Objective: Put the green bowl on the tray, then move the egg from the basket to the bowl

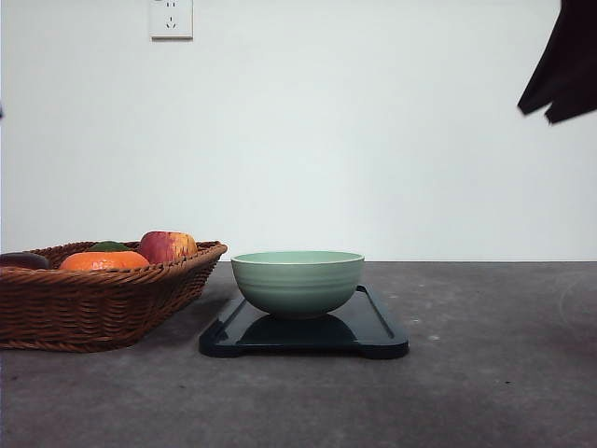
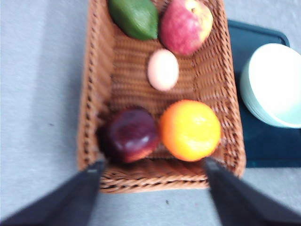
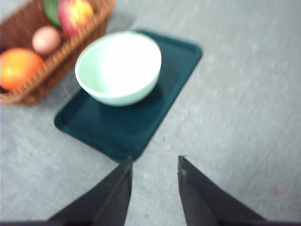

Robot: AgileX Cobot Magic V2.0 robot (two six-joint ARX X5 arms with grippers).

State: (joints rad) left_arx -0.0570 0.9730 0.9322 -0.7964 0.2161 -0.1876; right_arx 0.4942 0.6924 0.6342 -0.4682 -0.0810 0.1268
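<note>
Presently, at far left of the front view, the basket (image 1: pixel 103 299) sits on the grey table (image 1: pixel 485 373), just left of the tray (image 1: pixel 378 336). Contents from the left wrist view: a green fruit (image 2: pixel 134 18) and a red apple (image 2: pixel 186 26) at the far end, the egg (image 2: pixel 163 69) lying on the wicker floor mid-basket and touching neither, then a dark purple fruit (image 2: pixel 130 134) and an orange (image 2: pixel 190 130) side by side at the near end. The left gripper (image 2: pixel 153 172) hovers over the basket's near rim, fingers spread wide apart, nothing between them.

Centre: the green bowl (image 1: pixel 298 280) stands upright on the tray, in the middle; the remaining tray surface is bare. The bowl interior in the right wrist view reads empty, though the picture is soft.

Right: the right gripper (image 3: pixel 154 162) hangs above bare table near the tray's corner, fingers parted with a narrow gap, holding nothing. A dark arm part (image 1: pixel 564 65) enters at the upper right of the front view. A wall socket (image 1: pixel 172 19) sits high on the white wall.
</note>
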